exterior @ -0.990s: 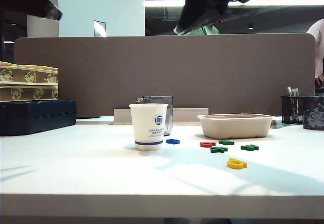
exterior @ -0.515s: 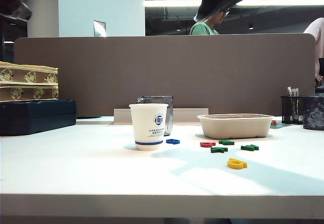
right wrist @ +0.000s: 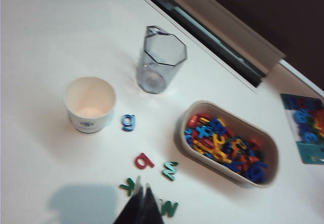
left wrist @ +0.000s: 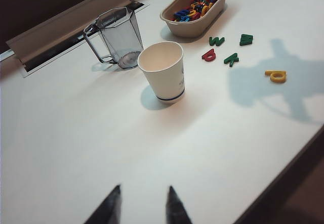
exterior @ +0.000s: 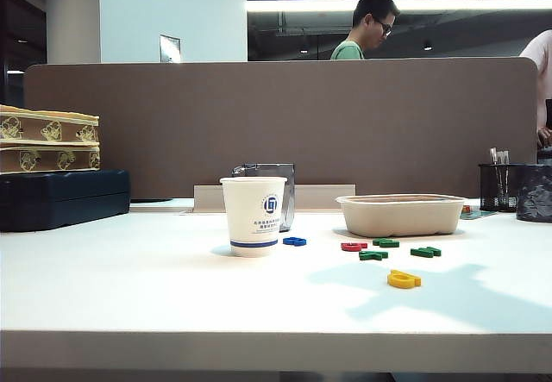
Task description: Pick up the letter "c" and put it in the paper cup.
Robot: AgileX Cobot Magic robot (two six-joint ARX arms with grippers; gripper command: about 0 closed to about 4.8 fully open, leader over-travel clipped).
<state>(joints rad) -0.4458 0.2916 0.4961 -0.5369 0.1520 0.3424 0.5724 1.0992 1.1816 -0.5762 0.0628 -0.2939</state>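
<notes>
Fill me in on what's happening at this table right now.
Neither gripper holds anything. The left gripper hovers open above the table, short of the paper cup. The right gripper is shut and empty above the loose letters. The cup looks empty; a tray of letters stands nearby. No loose orange-red "c" is visible.

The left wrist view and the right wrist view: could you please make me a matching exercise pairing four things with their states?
1. white paper cup
2. beige oval tray
3. left gripper
4. right gripper

A. shut, above loose green plastic letters
B. holds a heap of coloured letters
C. open, above the bare white table
D. upright beside a clear plastic jug

Pairs: 1-D, 2-B, 3-C, 4-A
</notes>
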